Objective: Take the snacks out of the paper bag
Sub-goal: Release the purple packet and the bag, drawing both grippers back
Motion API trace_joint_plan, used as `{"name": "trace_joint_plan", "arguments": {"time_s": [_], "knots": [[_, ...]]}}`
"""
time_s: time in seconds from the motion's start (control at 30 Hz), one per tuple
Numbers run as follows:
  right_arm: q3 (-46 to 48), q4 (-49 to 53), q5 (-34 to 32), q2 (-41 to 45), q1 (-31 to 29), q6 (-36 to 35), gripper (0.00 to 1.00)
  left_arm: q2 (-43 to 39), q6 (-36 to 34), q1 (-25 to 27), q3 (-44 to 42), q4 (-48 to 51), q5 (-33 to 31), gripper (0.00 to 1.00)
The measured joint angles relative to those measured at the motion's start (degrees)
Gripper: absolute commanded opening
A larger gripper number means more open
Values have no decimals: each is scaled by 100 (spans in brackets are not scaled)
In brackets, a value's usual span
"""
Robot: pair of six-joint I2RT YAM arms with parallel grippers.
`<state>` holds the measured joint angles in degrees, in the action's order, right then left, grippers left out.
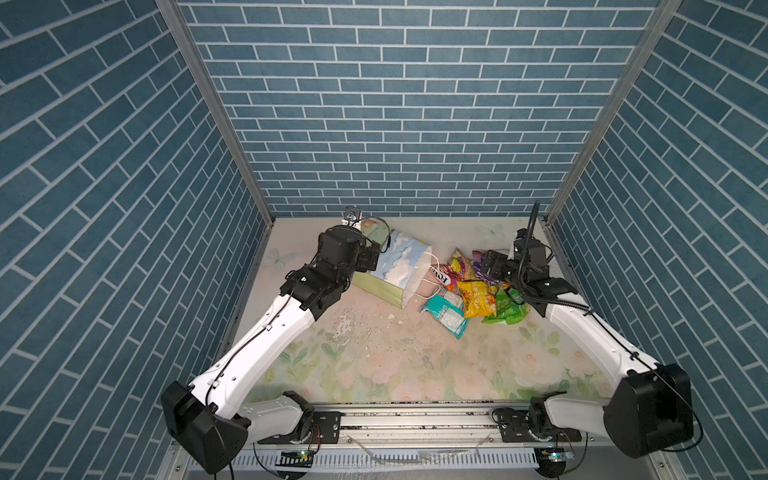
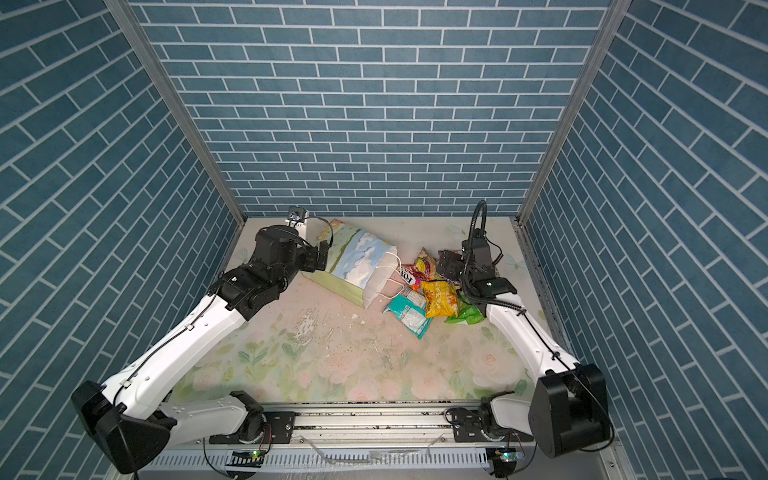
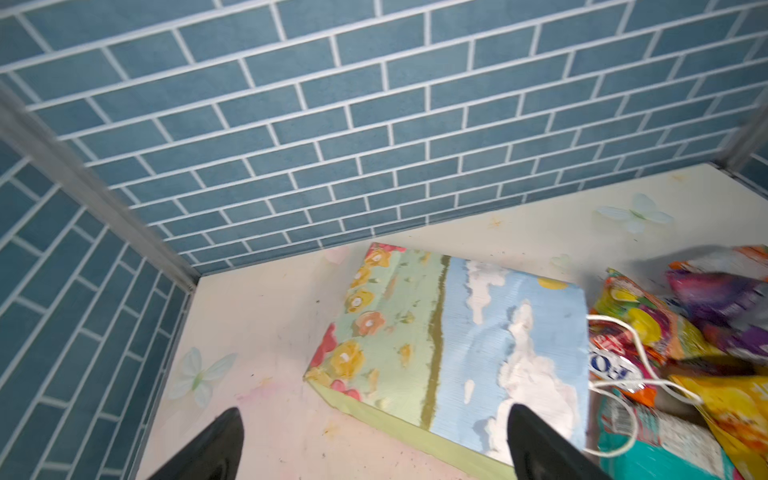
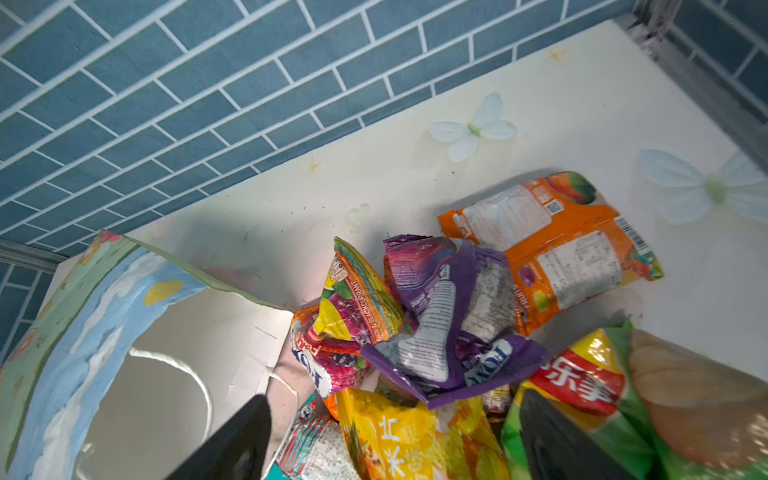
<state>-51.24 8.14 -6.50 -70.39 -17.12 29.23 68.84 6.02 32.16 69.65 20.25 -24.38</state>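
The paper bag (image 1: 397, 266) lies on its side at the back of the table, its white-lined mouth (image 4: 187, 374) facing right. The snacks lie in a pile just outside that mouth: teal (image 1: 444, 316), yellow (image 1: 478, 297), green (image 1: 507, 309), fruit-print (image 4: 353, 316), purple (image 4: 449, 324) and orange (image 4: 561, 249) packets. My right gripper (image 4: 395, 401) hangs open over the pile with nothing between its fingers; the crumpled purple packet lies on top, just past the fingertips. My left gripper (image 3: 376, 415) is open at the bag's closed end, one finger (image 3: 528, 436) in front of the bag's sky-printed side.
Blue brick walls (image 1: 407, 124) close in the table on three sides. The right arm works close to the right wall's metal post (image 1: 552, 249). White flakes (image 1: 345, 328) are scattered on the floral mat in the middle. A metal rail (image 1: 415, 419) runs along the front edge.
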Motion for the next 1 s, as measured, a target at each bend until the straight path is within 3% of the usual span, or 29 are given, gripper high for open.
{"name": "trace_joint_plan", "arguments": {"time_s": [0.13,0.27,0.5,0.6,0.77,1.0], "knots": [[861,-815,-474,415,0,-413,95,-848,-50,-50,-1657,-1495,-166,100],[1578,-1530,-918,778,0,-1003,94,-892,-391,-289,-2848,-2479,-267,100],[2968,-3322,-1869,1700,2,-1910,94,-909,-391,-2024,-4575,-3893,81,100],[3270,-3917,-2175,1427,57,-2201,94,-796,-487,-2361,-5090,-4614,229,100],[3099,-4503,-2505,343,114,-2538,94,2,-748,-2389,-5348,-5818,525,100],[3145,-5235,-2625,-267,299,-2924,96,1093,-1040,-2398,-5779,-7632,542,100]]}}
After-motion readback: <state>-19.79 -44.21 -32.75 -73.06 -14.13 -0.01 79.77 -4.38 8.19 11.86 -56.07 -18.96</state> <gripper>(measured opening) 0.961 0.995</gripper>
